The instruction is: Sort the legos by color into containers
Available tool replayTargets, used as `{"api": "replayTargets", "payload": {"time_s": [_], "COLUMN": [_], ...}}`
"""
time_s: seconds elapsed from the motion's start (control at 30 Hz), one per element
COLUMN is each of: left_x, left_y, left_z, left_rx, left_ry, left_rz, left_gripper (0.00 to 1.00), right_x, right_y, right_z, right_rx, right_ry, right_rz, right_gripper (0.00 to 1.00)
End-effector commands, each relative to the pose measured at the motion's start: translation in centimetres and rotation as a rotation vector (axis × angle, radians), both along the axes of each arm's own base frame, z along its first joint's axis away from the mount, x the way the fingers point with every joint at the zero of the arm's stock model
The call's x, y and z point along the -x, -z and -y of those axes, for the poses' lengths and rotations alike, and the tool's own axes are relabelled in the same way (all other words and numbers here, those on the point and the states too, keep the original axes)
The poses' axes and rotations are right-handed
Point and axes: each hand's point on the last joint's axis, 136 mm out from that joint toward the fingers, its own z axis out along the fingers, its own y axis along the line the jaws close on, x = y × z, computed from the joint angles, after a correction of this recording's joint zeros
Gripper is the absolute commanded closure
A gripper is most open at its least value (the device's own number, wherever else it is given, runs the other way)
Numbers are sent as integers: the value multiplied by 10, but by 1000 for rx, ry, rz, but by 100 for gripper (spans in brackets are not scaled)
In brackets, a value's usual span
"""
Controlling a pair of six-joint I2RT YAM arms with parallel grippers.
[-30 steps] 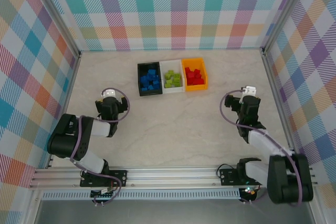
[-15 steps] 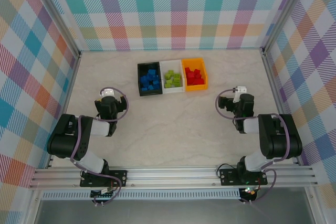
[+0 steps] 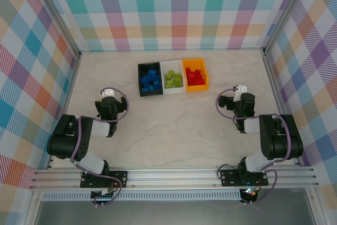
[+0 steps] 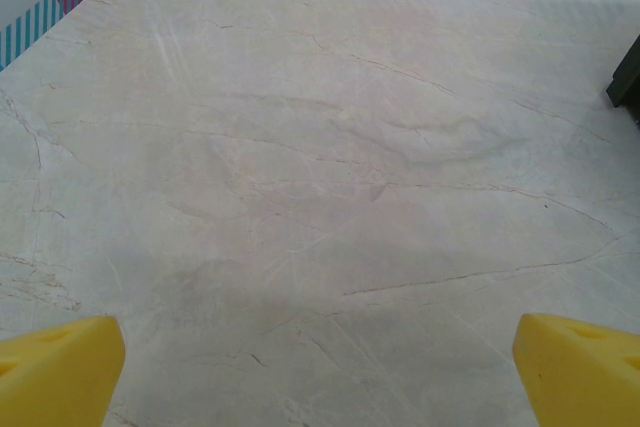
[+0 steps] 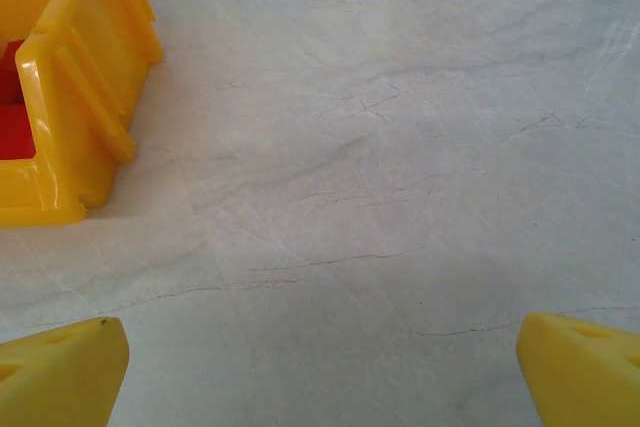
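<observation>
Three containers stand in a row at the back centre. The black container (image 3: 140, 80) holds blue legos (image 3: 150, 79), the white container (image 3: 174, 91) holds green legos (image 3: 172, 79), and the orange container (image 3: 206, 75) holds red legos (image 3: 195, 76). My left gripper (image 3: 109, 97) rests low at the left, open and empty over bare table (image 4: 320, 377). On the right my right gripper (image 3: 240, 93) is open too, with nothing between its yellow fingertips (image 5: 320, 372). The orange container (image 5: 90, 97) with red legos (image 5: 15, 132) lies ahead and left of it.
Checkered walls and metal posts close in the marble table (image 3: 174, 125) on three sides. A dark corner of the black container (image 4: 628, 82) shows at the right edge of the left wrist view. Both arms sit folded near the front rail (image 3: 174, 175).
The right arm has folded back, drawing its gripper slightly left and away from the front. The left arm has not moved. Both grippers stay open.
</observation>
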Motion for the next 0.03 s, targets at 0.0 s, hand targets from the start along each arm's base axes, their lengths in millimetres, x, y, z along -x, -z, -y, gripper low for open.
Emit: {"api": "replayTargets", "payload": {"time_s": [0.0], "left_x": [-8], "left_y": [-12], "left_z": [-1], "left_rx": [18], "left_ry": [-2], "left_rz": [43], "left_gripper": [0], "right_x": [-8], "right_y": [-18], "right_z": [-4], "right_rx": [-13], "right_ry": [-17], "right_rz": [64], "right_gripper": [0]}}
